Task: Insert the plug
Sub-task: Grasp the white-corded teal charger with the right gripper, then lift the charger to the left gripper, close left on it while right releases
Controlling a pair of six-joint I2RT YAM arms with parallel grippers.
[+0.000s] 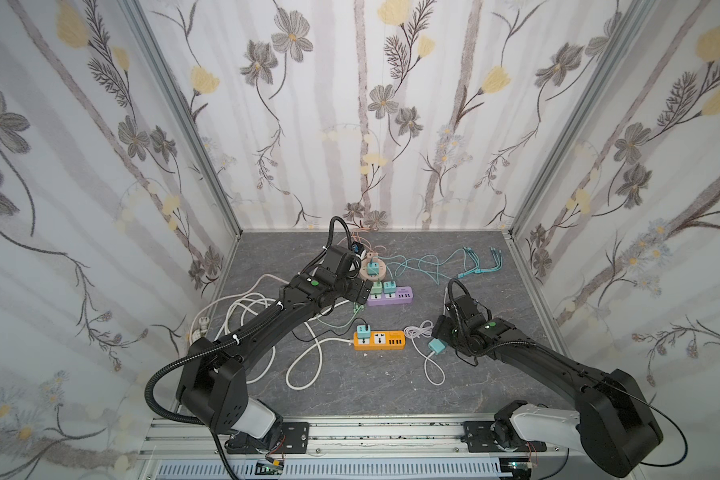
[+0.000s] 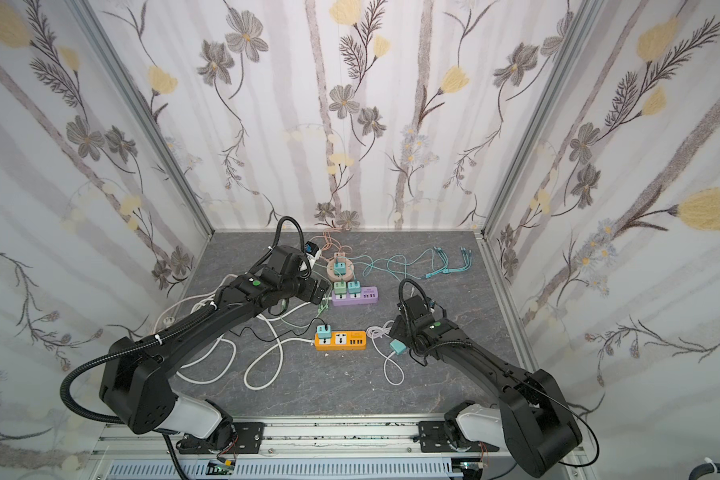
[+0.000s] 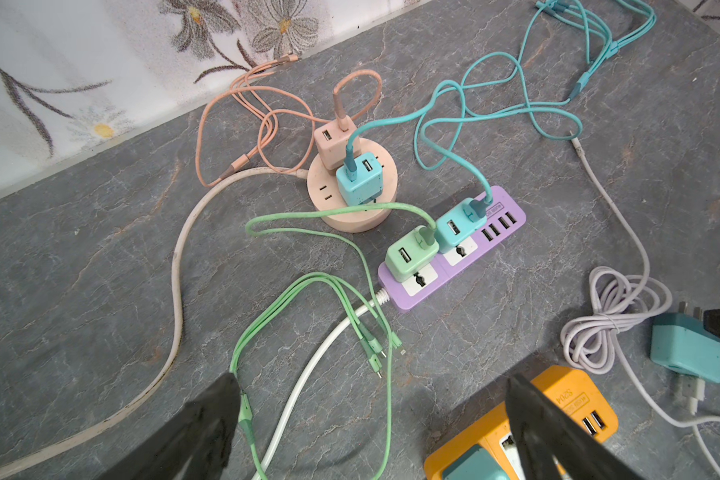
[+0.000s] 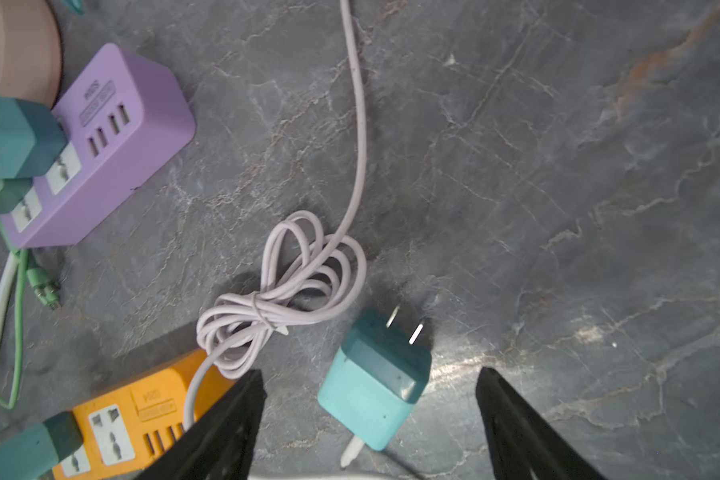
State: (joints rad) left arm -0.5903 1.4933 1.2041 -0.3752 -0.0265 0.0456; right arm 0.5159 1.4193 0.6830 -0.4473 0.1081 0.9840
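Observation:
The plug (image 4: 375,382) is a teal cube with two flat prongs and a white lead at its back. It lies loose on the grey table, just right of the orange power strip (image 1: 379,340) in both top views (image 2: 398,347). My right gripper (image 4: 370,372) is open, with one finger on each side of the plug and neither touching it. The strip (image 4: 142,411) carries one teal adapter (image 1: 364,331) and a free socket beside it. My left gripper (image 3: 373,381) hangs open and empty over green leads, at the left end of the purple strip, behind the orange one.
A purple power strip (image 1: 389,296) with two adapters and a round pink socket hub (image 1: 373,270) sit behind. A coiled white cable (image 4: 283,291) lies between plug and orange strip. Thick white cords (image 1: 242,307) loop at left and teal leads (image 1: 454,262) at back right.

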